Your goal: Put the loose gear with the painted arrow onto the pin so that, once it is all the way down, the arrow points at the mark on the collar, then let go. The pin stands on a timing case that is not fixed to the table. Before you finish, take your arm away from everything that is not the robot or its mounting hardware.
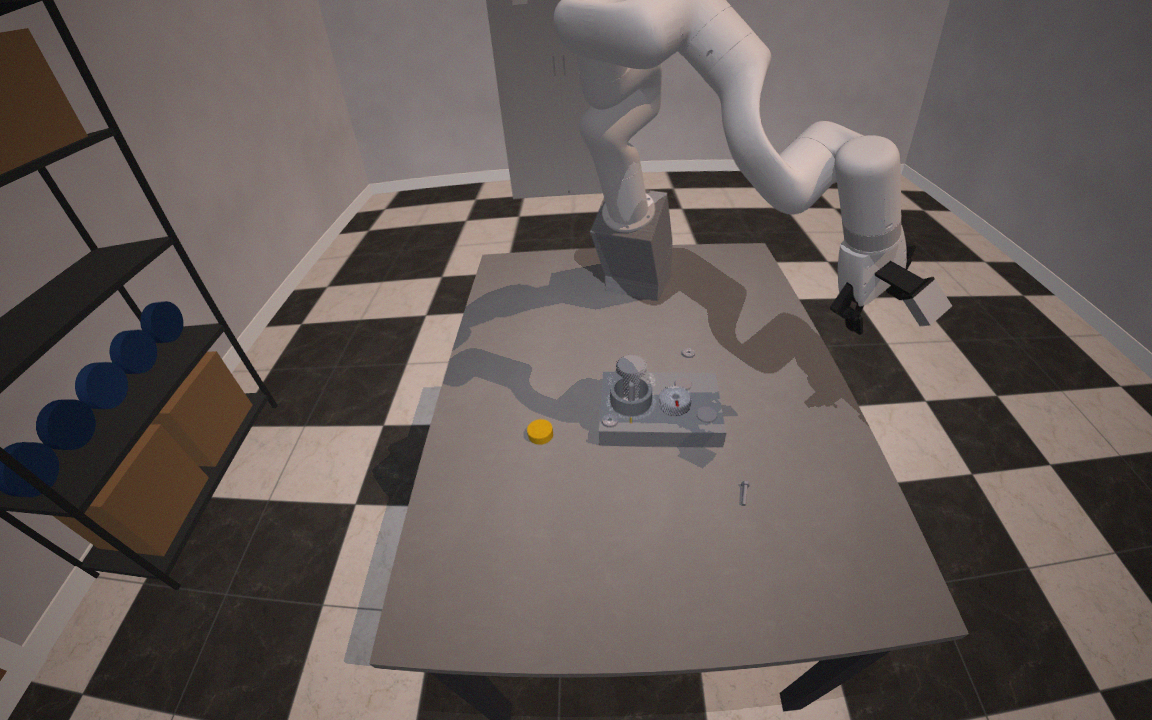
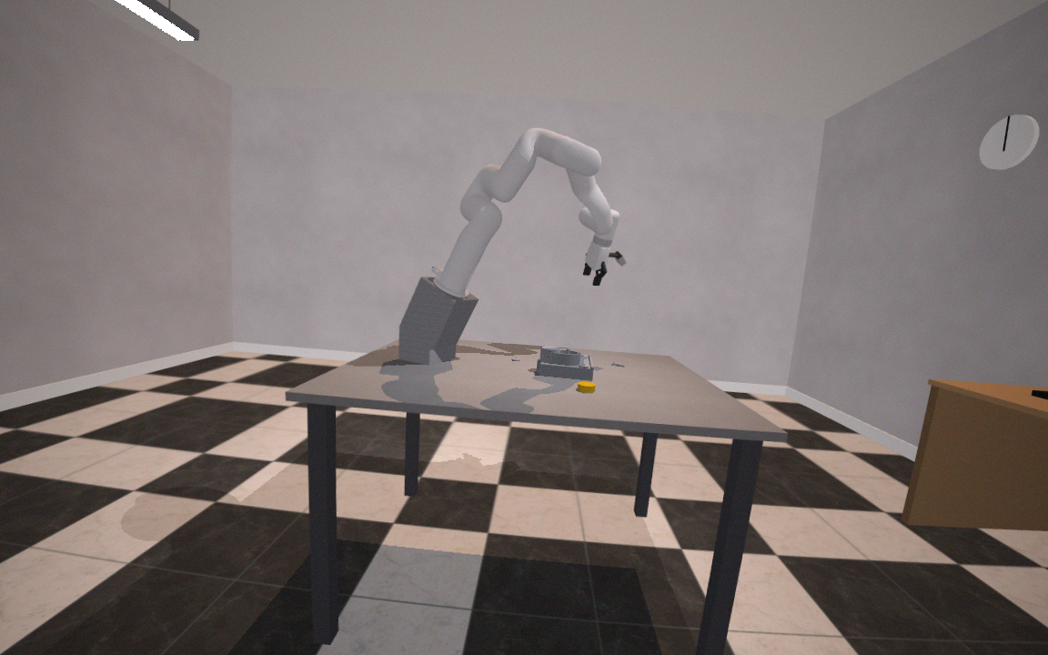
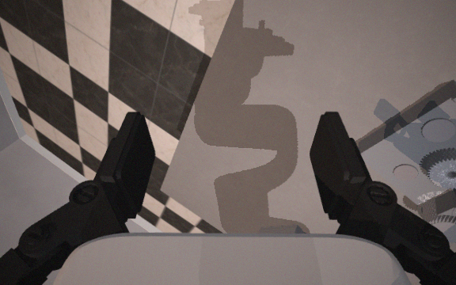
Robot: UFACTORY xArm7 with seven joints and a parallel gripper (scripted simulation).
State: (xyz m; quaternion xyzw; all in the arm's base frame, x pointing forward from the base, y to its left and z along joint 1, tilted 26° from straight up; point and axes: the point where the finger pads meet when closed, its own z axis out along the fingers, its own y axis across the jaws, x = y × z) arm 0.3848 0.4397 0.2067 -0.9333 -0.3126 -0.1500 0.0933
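The grey timing case point(image 1: 662, 413) sits mid-table; it also shows in the exterior view point(image 2: 564, 361) and at the right edge of the wrist view point(image 3: 430, 158). A small silver gear with a red arrow point(image 1: 675, 401) rests on the case next to a bigger gear stack point(image 1: 631, 392). In the wrist view the gear with the arrow point(image 3: 451, 172) lies on top of the case. I cannot tell whether it is on a pin. My gripper point(image 1: 853, 313) point(image 3: 232, 132) point(image 2: 595, 277) hangs high beyond the table's right edge, open and empty, far from the case.
A yellow disc point(image 1: 540, 432) lies left of the case. A small washer point(image 1: 687, 351) lies behind the case and a small bolt point(image 1: 743, 492) in front of it to the right. The arm's base point(image 1: 634, 250) stands at the table's far edge.
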